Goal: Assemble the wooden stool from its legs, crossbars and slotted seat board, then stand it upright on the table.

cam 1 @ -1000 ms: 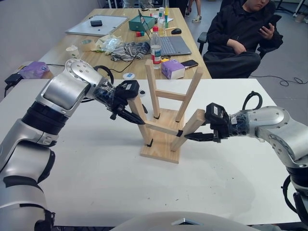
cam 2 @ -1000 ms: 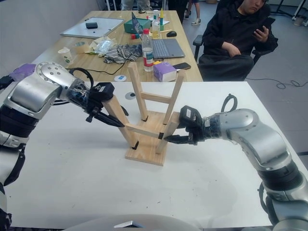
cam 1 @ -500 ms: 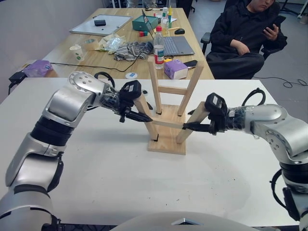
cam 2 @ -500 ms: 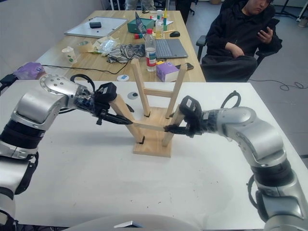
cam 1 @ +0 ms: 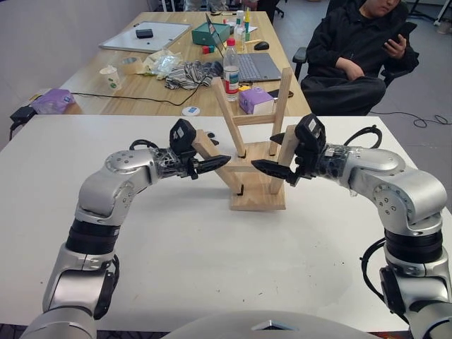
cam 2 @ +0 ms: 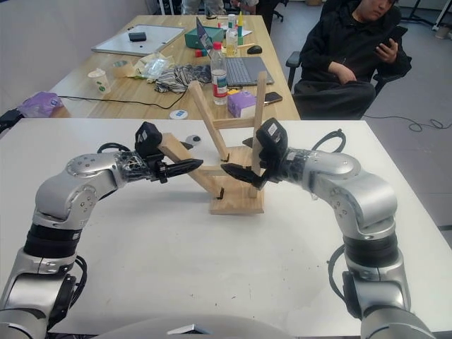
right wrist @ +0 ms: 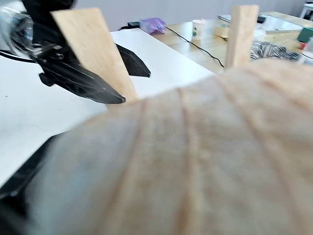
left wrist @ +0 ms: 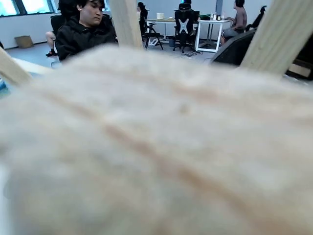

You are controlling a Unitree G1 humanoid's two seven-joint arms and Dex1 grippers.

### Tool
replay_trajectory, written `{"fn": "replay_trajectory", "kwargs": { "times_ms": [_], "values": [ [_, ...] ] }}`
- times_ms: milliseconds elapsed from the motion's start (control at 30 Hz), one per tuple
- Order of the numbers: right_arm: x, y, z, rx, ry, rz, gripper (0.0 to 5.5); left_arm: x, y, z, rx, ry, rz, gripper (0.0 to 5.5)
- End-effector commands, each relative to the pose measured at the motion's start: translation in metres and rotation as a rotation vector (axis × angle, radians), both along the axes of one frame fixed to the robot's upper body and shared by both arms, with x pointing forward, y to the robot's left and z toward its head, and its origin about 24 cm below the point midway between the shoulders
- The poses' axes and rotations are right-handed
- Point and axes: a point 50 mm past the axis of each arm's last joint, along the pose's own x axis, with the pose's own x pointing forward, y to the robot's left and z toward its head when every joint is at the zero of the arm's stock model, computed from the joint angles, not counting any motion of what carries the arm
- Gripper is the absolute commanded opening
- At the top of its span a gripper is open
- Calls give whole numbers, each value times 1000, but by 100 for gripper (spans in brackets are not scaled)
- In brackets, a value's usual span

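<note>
Upside down, one stool point(cam 1: 258, 149) rests on its seat board point(cam 1: 258, 201) mid-surface point(cam 1: 212, 268), closer to the far edge: four legs up, two crossbars point(cam 1: 258, 119) seen. Left gripper point(cam 1: 222, 162) is loose around the near left leg point(cam 1: 214, 155); right gripper point(cam 1: 258, 166) is open around the near right leg point(cam 1: 284, 161).

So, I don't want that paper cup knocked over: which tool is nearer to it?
Left. The left tool is loose around the near leg on the cup's side; the right tool is open around the opposite leg, farther from it.
</note>
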Motion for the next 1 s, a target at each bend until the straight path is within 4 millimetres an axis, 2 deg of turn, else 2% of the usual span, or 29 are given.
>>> {"fn": "replay_trajectory", "kwargs": {
  "times_ms": [33,167,333,433,500,600,700,767,833,867,900,1000],
  "values": [
    [-20,47,0,106,64,295,451,1,-19,13,-168,-15,13,289],
    [-13,42,-7,94,82,234,451,7,-12,39,-196,-156,69,289],
    [-11,39,-10,84,87,205,451,5,-1,55,-110,-233,93,289],
    [-10,38,-13,37,59,184,451,8,19,49,-3,-219,183,289],
    [-7,36,-16,-10,27,154,451,10,33,30,165,-235,266,289],
    [-4,35,-18,-34,2,133,451,3,32,31,60,-228,260,289],
    [3,32,-10,17,-26,88,451,-3,40,70,-293,-327,265,289],
    [8,25,-4,52,-50,38,451,-7,60,95,-549,-386,317,289],
    [10,15,1,55,-69,8,451,-5,91,108,-741,-422,479,289],
    [11,10,3,42,-85,-4,451,0,106,104,-760,-414,611,289],
    [12,5,4,24,-104,-23,456,5,117,90,-690,-388,748,273],
    [13,-10,4,-24,-124,-65,456,10,116,35,-422,-273,903,223]
  ]
}}
